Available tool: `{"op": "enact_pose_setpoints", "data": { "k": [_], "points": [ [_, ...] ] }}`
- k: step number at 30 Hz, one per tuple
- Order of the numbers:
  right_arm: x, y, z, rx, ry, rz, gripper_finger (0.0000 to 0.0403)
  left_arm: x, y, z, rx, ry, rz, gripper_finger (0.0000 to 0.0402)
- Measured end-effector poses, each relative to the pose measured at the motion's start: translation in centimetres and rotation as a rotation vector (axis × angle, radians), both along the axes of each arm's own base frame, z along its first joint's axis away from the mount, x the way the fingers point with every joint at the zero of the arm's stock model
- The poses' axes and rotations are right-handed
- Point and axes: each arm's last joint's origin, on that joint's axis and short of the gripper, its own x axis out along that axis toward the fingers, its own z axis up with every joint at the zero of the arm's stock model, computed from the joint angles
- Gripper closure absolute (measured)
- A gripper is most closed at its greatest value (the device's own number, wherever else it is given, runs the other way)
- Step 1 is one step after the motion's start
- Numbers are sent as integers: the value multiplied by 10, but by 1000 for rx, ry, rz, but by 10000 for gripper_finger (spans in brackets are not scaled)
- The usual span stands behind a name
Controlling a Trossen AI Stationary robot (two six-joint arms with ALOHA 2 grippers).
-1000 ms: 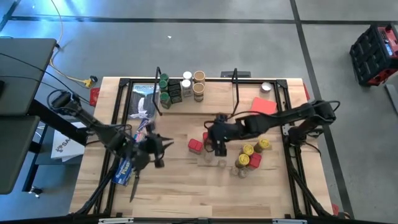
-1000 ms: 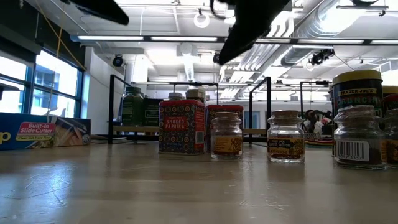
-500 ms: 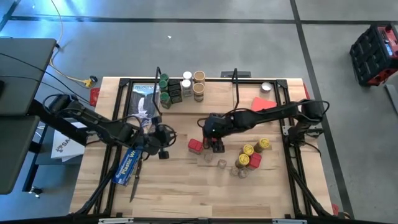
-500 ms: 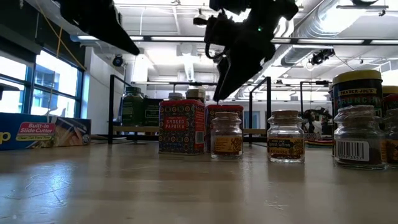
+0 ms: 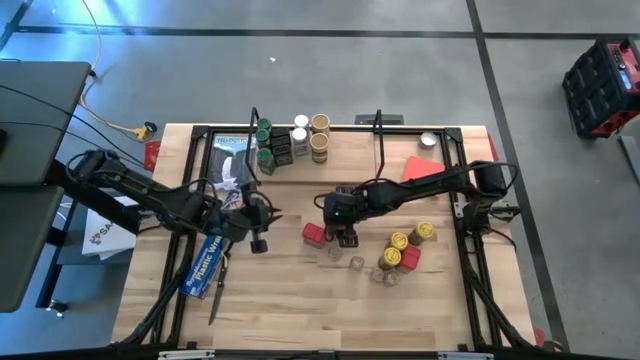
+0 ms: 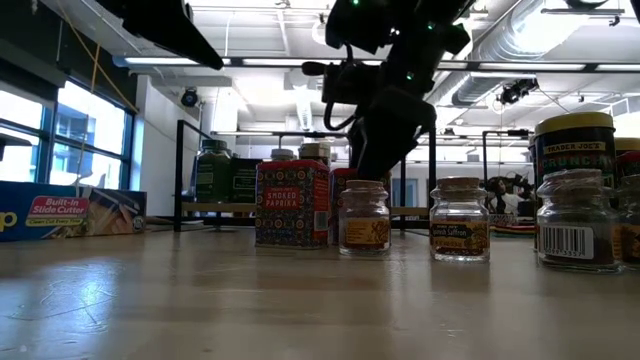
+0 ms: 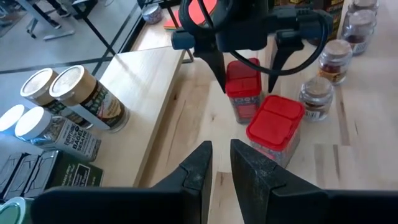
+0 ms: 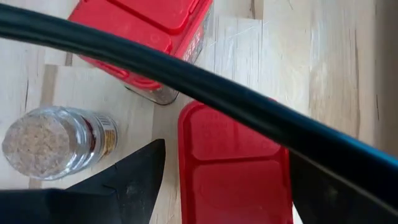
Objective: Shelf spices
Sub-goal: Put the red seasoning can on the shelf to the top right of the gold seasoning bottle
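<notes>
Dark jointed arms, seemingly black cabling.

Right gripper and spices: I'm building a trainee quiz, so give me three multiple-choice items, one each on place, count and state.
1. Where is the right gripper?
A. over the shelf
B. at a red tin mid-table
C. over the blue box
2. How many tan-lidded jars stand on the shelf?
A. two
B. five
C. none
3. How is the right gripper?
A. shut on a jar
B. open
C. shut, empty

1 B: the right gripper straddles the red tin.
2 A: two tan-lidded jars stand on the shelf.
3 B: one finger shows on each side of the tin.
</notes>
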Motion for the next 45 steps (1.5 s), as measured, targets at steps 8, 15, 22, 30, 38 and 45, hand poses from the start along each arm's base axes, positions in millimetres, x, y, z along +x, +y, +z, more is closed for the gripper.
{"op": "enact_pose_setpoints", "data": {
  "k": [8, 15, 22, 30, 38, 45],
  "points": [
    [1, 0, 1, 9, -14, -19, 201, 0, 0, -1, -2, 12, -5, 349],
    [3, -5, 47, -65, -18, -33, 201, -1, -3, -1, -1, 12, -19, 349],
    [2, -66, 115, -249, -8, -30, 201, -2, -5, -1, 10, 15, -31, 349],
    [-32, -193, 115, -154, -81, -137, 201, -3, -9, -1, 21, 26, -58, 348],
    [-41, -263, 78, -111, -137, -195, 201, -3, -9, 0, 53, 16, -66, 348],
    [-39, -276, 54, -93, -96, -198, 201, -3, -9, 0, 61, 12, -55, 348]
  ]
}}
